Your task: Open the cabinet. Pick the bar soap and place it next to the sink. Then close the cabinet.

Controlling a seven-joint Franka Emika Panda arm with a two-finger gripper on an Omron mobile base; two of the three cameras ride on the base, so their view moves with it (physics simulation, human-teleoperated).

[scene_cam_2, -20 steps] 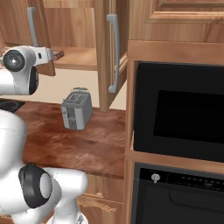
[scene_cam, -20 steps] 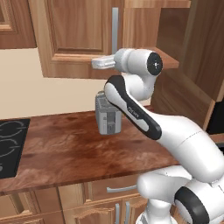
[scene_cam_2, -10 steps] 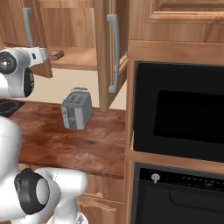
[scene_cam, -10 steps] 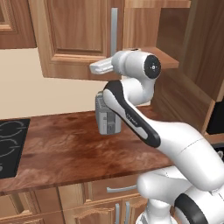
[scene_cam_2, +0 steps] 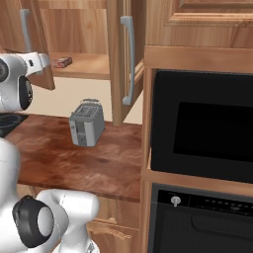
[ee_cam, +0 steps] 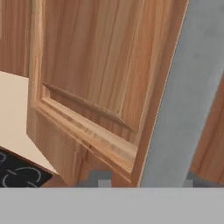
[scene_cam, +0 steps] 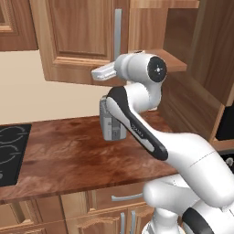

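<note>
Gripper [ee_cam: 144, 183] clasping the cabinet door's grey bar handle [ee_cam: 186, 100], both cabinet [scene_cam_2: 81, 29] doors standing open, bar soap [scene_cam_2: 63, 62] lying on its shelf.

The arm [scene_cam: 137, 123] hides part of the toaster [scene_cam: 109, 121]; the bar soap [scene_cam_2: 63, 62] shows tiny.

Brown wooden counter [scene_cam: 68, 155]; cream wall [scene_cam: 27, 87]; black built-in oven [scene_cam_2: 202, 133].

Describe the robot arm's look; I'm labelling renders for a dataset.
The arm is glossy white with rounded segments, black bands at the joints and a dark round cap on its upper joint. Small grey lettering runs along one black band. No cables show. The pincer's finger tips are small and grey.
</note>
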